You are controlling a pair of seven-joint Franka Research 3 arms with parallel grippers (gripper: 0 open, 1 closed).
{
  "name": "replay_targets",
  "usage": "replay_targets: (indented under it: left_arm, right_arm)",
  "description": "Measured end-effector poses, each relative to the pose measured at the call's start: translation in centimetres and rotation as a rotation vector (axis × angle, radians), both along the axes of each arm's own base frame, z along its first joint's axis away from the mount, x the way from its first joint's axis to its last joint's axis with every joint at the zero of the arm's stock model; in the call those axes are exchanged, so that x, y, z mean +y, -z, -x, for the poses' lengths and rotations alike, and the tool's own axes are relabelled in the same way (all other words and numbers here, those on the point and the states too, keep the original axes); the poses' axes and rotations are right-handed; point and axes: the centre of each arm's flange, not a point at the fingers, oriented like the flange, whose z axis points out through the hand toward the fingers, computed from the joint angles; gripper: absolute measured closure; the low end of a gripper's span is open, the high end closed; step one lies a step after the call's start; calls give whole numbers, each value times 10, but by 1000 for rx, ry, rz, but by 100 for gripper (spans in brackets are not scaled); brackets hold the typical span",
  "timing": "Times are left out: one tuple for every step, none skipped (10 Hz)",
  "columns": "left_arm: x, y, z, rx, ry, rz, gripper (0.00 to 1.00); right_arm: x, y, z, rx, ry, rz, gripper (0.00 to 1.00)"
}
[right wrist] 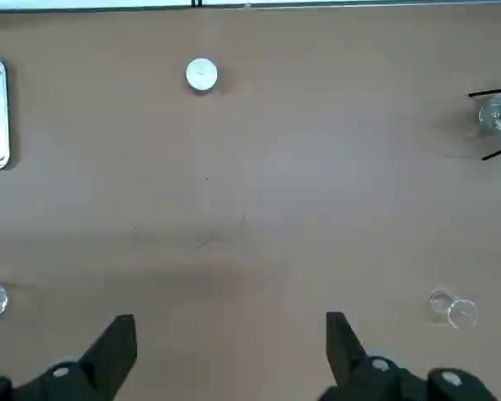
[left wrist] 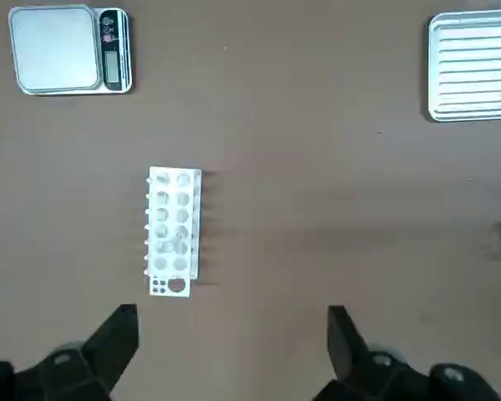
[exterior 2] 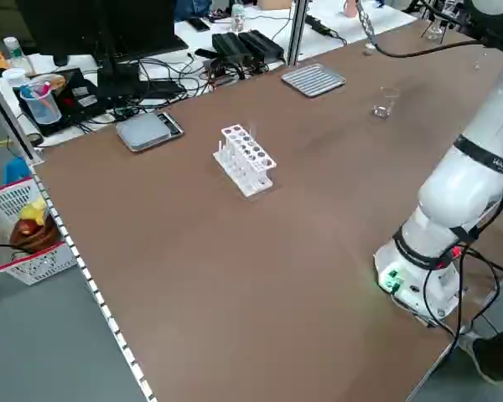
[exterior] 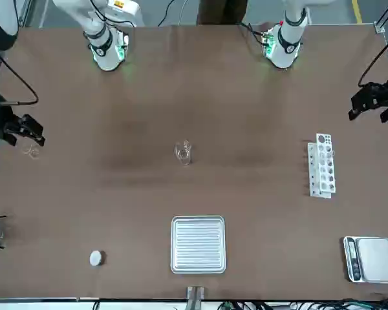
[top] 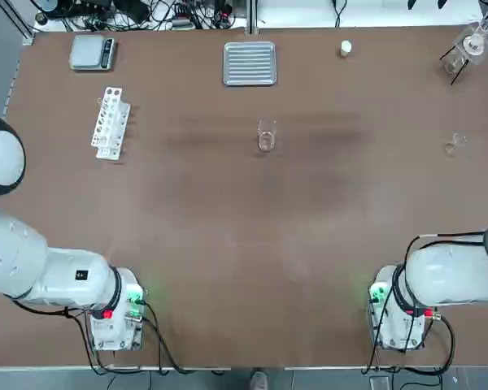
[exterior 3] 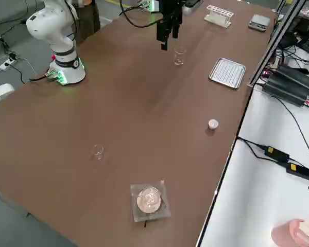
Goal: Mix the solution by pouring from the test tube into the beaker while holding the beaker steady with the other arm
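Noticed a person's shoe [top: 259,380] at the bottom edge of the top view, just past the near side of the desk [top: 252,244]. Saw the left arm [top: 57,272] at the lower left of that frame and the right arm [top: 447,276] at the lower right. Found the left gripper [left wrist: 233,309] above the desk, at the right edge of the front view, with fingers spread wide and nothing between. Found the right gripper [right wrist: 232,317] near the left edge of the front view, also above the desk, with fingers just as widely spread and nothing between.

Farther out, spotted a small glass piece [top: 455,145] toward the right of the top view. Located the beaker [top: 266,136] upright on the desk, in the upper middle of the frame, apart from both grippers. Saw a white rack [top: 111,123] at the upper left, slightly slanted. Beyond, made out a ridged metal tray [top: 250,63] at the top middle, a scale [top: 92,53] at the upper left, a small white cap [top: 346,48] right of the tray, and a clear glass burner under a stand [top: 474,44] in the upper right corner.
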Motion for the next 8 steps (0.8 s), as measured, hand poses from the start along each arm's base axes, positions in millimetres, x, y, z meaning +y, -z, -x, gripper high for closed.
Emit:
replay_targets:
  left_arm:
    - [0,0,0,1,5,0,0]
    - [0,0,0,1,12,-1,0]
    - [-1,0,0,1,18,13,0]
    - [-3,1,0,3,20,46,0]
    - [-1,3,-2,6,31,65,0]
    - [4,3,-3,2,68,67,0]
    - [12,3,-4,-8,125,63,0]
    - [20,3,-6,-25,179,55,0]
  right_arm:
    - [0,0,0,0,0,0,0]
    - [0,0,0,0,0,0,0]
    - [0,0,0,0,0,0,0]
    - [0,0,0,0,0,0,0]
    - [0,0,0,0,0,0,0]
    - [0,0,0,0,0,0,0]
    - [0,0,0,0,0,0,0]
    - [0,0,0,0,0,0,0]
